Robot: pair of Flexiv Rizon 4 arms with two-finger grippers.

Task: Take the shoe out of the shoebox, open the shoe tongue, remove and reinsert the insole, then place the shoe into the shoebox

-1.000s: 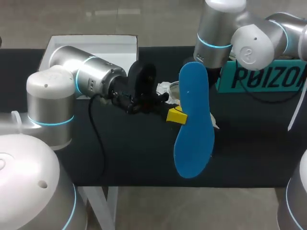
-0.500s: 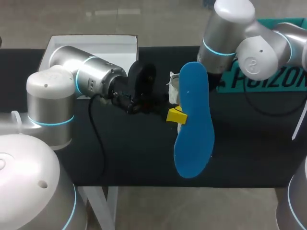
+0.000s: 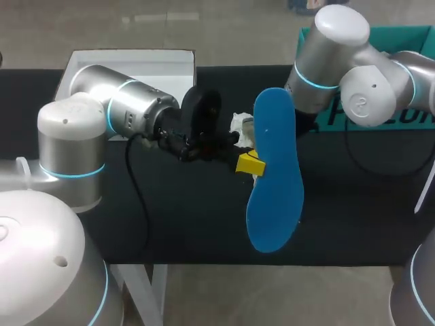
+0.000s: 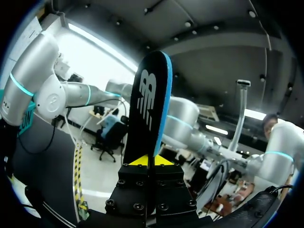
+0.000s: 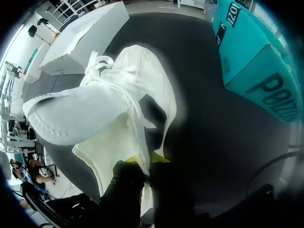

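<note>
Above the middle of the black worktop, the blue insole is held clear of the surface. Seen from above, its length runs from the far side toward the near edge. The left arm meets the insole from the side. The left jaws are clamped on the insole's edge about halfway along it, and one yellow fingertip shows against the blue face. In the left wrist view the insole rises straight out from between those jaws, showing its dark printed face and a blue rim.

Just behind the insole's far end, a small patch of the white shoe peeps out. The right arm comes in beyond that same end, its wrist hidden behind the insole. In the right wrist view the right jaws are pinched together on a thin wall of the shoe, with a sliver of yellow tip on either side of the fabric. The laces are bunched at the shoe's far end, and a broad white flap spreads out to one side.

On the left arm's side of the insole, at the worktop's far edge, sits a white box. On the right arm's side of the insole stands a teal box, partly covered by the right arm.
</note>
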